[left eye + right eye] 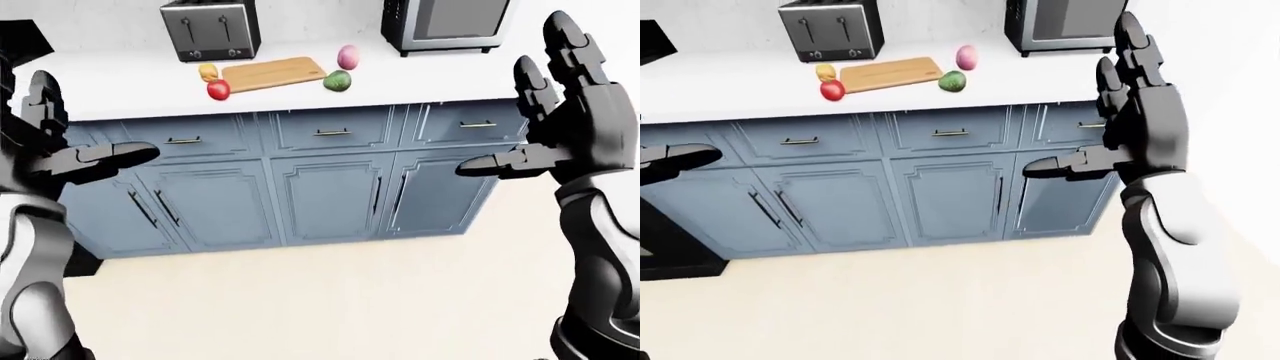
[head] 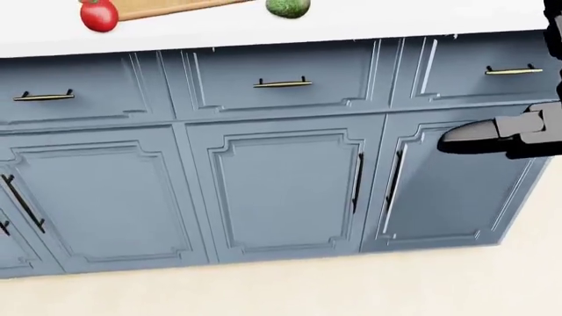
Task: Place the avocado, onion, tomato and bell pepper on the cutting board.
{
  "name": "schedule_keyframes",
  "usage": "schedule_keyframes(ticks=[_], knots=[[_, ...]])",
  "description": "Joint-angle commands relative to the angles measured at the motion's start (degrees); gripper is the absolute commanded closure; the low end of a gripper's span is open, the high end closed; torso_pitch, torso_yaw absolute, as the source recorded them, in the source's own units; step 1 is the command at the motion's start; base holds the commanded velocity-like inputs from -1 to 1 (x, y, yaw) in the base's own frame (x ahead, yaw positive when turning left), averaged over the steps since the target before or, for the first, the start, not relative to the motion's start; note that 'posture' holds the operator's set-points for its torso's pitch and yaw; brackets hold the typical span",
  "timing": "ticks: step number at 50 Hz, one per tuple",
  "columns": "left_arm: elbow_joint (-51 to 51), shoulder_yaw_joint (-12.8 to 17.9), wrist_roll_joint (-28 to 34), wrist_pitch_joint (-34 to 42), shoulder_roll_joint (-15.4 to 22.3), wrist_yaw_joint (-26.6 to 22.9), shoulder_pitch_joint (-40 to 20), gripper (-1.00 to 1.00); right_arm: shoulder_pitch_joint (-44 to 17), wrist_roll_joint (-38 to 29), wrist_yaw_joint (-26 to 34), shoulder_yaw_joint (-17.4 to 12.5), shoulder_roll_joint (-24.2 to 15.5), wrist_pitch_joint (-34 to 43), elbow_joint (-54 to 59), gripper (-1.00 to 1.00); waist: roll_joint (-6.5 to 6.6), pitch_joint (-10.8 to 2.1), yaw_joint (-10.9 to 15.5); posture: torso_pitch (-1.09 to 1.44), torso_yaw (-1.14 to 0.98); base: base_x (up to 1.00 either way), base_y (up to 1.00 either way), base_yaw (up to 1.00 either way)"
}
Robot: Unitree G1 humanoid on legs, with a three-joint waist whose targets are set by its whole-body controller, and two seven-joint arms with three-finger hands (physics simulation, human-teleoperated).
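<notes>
A white-topped counter on blue-grey panelled cabinets runs across the upper part of the left-eye view. Near its middle lies a rectangular light wooden cutting board, flat and slightly skewed. At the board's 9 o'clock sits a small yellowish bell pepper, just beside its short edge. At 8 o'clock, close to the counter's near edge, rests a round red tomato. At 3 o'clock stands a pinkish onion, and at 4 o'clock a green avocado, both just off the board. A silver two-slot toaster stands at 11 o'clock, and a grey microwave oven at 2 o'clock.
</notes>
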Motion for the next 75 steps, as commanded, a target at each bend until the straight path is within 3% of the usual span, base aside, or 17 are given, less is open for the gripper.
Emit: schedule_keyframes(ticks=[1, 6, 14, 18, 21, 22, 23, 34, 43, 47, 48, 50, 60, 64, 71, 74, 75], knots=[[-1.62, 0.14, -0.94, -1.83, 1.25, 0.07, -1.54, -1.0, -1.68, 0.17, -0.61, -0.93, -1.2, -1.72, -1.05, -1.0, -0.09, -0.92, -0.29, 0.0, 0.0, 0.2, 0.16, 0.0], [-1.21, 0.06, -1.31, -2.67, 1.88, 0.06, -1.39, -1.0, -2.13, 0.37, -0.61, -0.84, -1.84, -1.65, -1.22, -1.0, -4.8, -1.01, 0.1, 0.0, 0.0, 0.2, 0.16, 0.0], [-0.88, 0.16, -1.58, -2.9, 2.23, 0.36, -1.55, -1.0, -3.28, 1.58, -1.04, -1.34, -2.58, -0.25, -1.4, -1.0, -3.53, -1.01, 0.0, 0.0, 0.0, 0.2, 0.21, 0.0], [-0.93, 0.35, -1.86, -2.71, 2.44, 0.53, -1.56, -1.0, -3.51, 2.17, -1.38, -1.35, -2.88, 0.24, -1.55, -1.0, -0.74, -0.97, -0.56, 0.0, 0.0, 0.21, 0.29, 0.0], [-1.02, 0.46, -2.04, -2.63, 2.56, 0.63, -1.48, -1.0, -3.72, 2.47, -1.56, -1.34, -3.1, 0.54, -1.66, -1.0, 4.54, -3.59, -1.1, 0.0, 0.0, 0.21, 0.32, 0.0], [-1.13, 0.52, -2.13, -2.53, 2.64, 0.69, -1.5, -1.0, -3.74, 2.52, -1.57, -1.35, -3.19, 0.54, -1.68, -1.0, 2.31, -1.44, -0.12, 0.0, 0.0, 0.2, 0.31, 0.0], [-1.12, 0.55, -2.21, -2.47, 2.72, 0.75, -1.58, -1.0, -3.86, 2.68, -1.59, -1.48, -3.33, 0.69, -1.75, -1.0, 3.05, -0.58, -0.32, 0.0, 0.0, 0.21, 0.32, 0.0], [-0.85, 0.73, -2.27, -2.76, 3.04, 0.72, -1.49, -1.0, -3.65, 2.68, -1.5, -1.48, -3.69, 0.41, -1.84, -1.0, -5.2, -1.05, 0.59, 0.0, 0.0, 0.23, 0.3, 0.0], [-0.35, 1.03, -2.41, -3.0, 3.47, 0.62, -1.59, -1.0, -4.07, 3.09, -1.76, -1.9, -4.04, 0.87, -1.81, -1.0, -2.28, -0.69, -0.63, 0.0, 0.0, 0.26, 0.28, 0.0], [-0.42, 1.02, -2.81, -2.56, 3.82, 0.95, -2.04, -1.0, -4.36, 3.29, -1.95, -1.96, -4.37, 0.96, -1.56, -1.0, 4.68, -2.35, -0.89, 0.0, 0.0, 0.26, 0.28, 0.0], [-0.37, 0.97, -2.82, -2.53, 3.88, 1.0, -2.12, -1.0, -4.45, 3.36, -1.96, -2.0, -4.44, 0.99, -1.48, -1.0, 2.23, -1.53, -0.55, 0.0, 0.0, 0.26, 0.28, 0.0], [-0.36, 0.92, -2.92, -2.5, 3.97, 1.09, -2.22, -1.0, -4.7, 3.59, -2.05, -2.08, -4.68, 1.22, -1.48, -1.0, 2.57, -0.97, -0.1, 0.0, 0.0, 0.26, 0.29, 0.0], [-0.76, 0.98, -2.92, -2.43, 3.96, 1.13, -1.92, -1.0, -4.41, 4.07, -2.15, -2.22, -5.05, 1.34, -1.85, -1.0, -4.45, -1.05, 1.04, 0.0, 0.0, 0.26, 0.28, 0.0], [-0.77, 1.04, -2.96, -2.36, 4.07, 1.12, -2.01, -1.0, -4.66, 4.14, -2.21, -2.31, -5.25, 1.4, -1.67, -1.0, -4.7, -1.2, 0.33, 0.0, 0.0, 0.26, 0.28, 0.0], [-0.95, 1.19, -3.2, -2.18, 4.26, 1.28, -2.1, -1.0, -4.64, 4.32, -2.2, -2.52, -5.49, 1.49, -1.74, -1.0, -1.08, -0.66, -0.81, 0.0, 0.0, 0.26, 0.28, 0.0], [-0.81, 1.15, -3.13, -2.37, 4.22, 1.24, -1.97, -1.0, -4.58, 4.3, -2.18, -2.47, -5.52, 1.36, -1.6, -1.0, 4.64, -3.68, -1.04, 0.0, 0.0, 0.26, 0.29, 0.0], [-0.82, 1.12, -3.08, -2.42, 4.16, 1.22, -1.87, -1.0, -4.6, 4.34, -2.19, -2.52, -5.56, 1.4, -1.61, -1.0, 2.63, -1.37, -0.35, 0.0, 0.0, 0.25, 0.28, 0.0]])
